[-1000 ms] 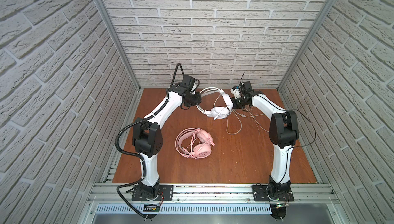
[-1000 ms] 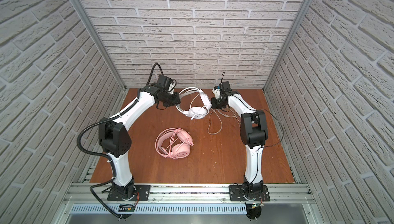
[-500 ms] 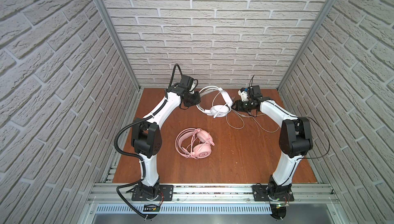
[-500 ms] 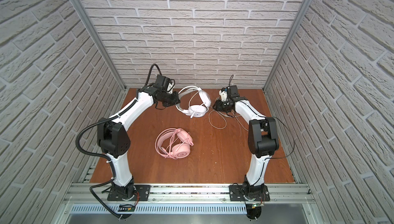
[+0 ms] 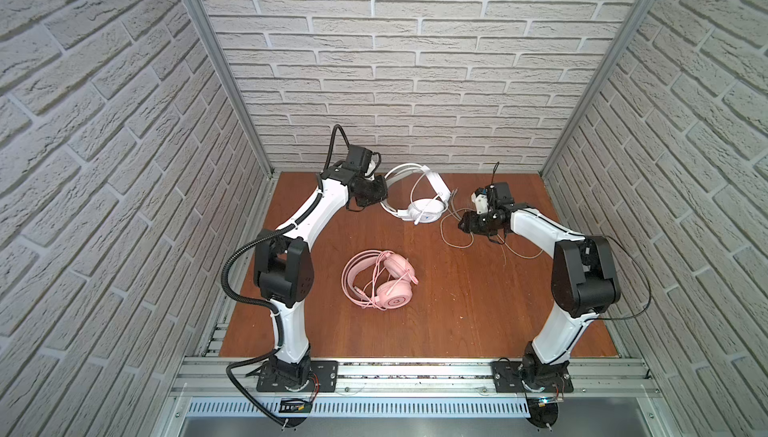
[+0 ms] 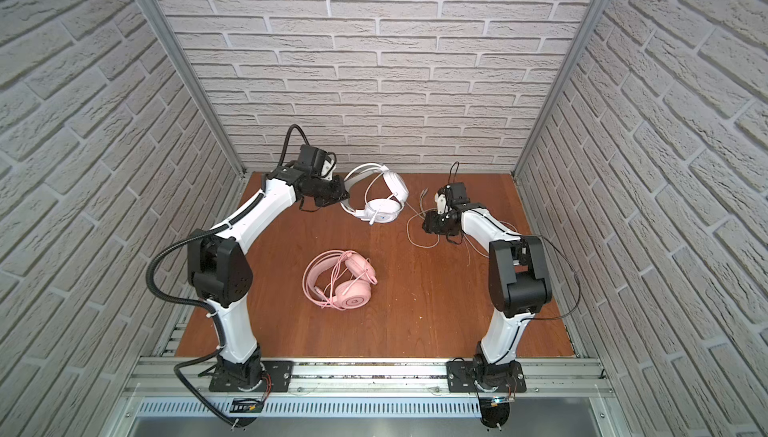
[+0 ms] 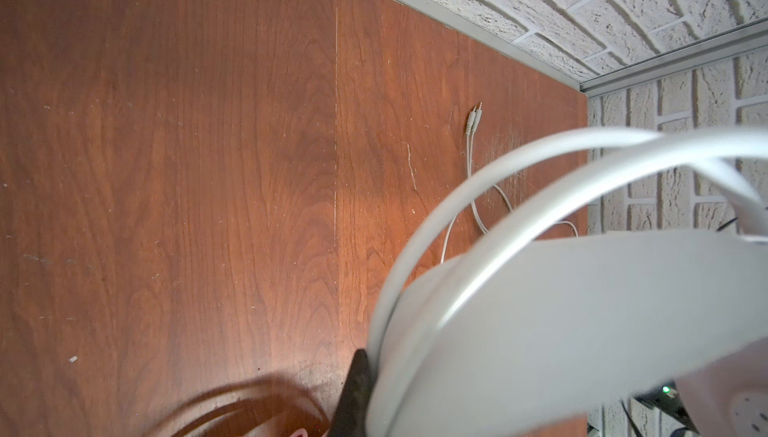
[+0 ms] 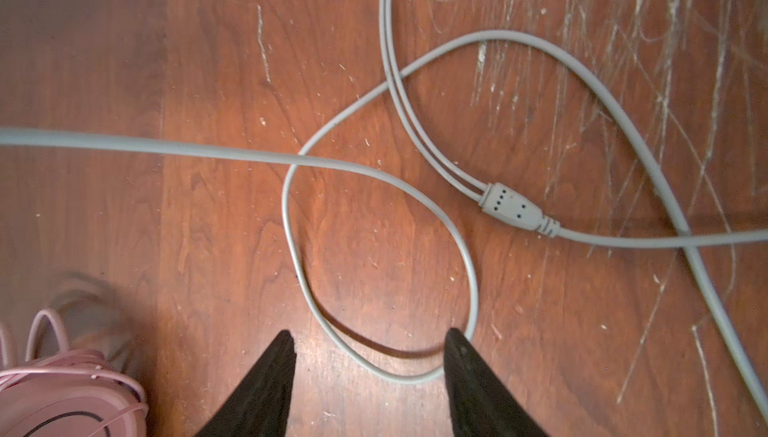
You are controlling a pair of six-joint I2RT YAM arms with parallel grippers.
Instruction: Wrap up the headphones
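Close to the lens, the white headphones (image 7: 561, 322) fill much of the left wrist view, their twin headband strips (image 7: 540, 173) arching blurred over the brown wooden table (image 7: 187, 164). A dark fingertip (image 7: 353, 393) of the left gripper presses against the band's edge. Beyond, a thin grey cord (image 7: 471, 173) lies on the wood, ending in two plugs (image 7: 475, 119) near the brick wall (image 7: 602, 11).

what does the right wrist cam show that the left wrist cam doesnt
Only the right wrist view shows the right gripper, open, its fingers either side of a loop of the grey cord, plus the cord splitter and the pink headphones.

Only the left wrist view shows the white headphones close up, held by the left gripper, the two plugs on the table, and the brick wall.

Both show the wooden table and grey cord lying on it.
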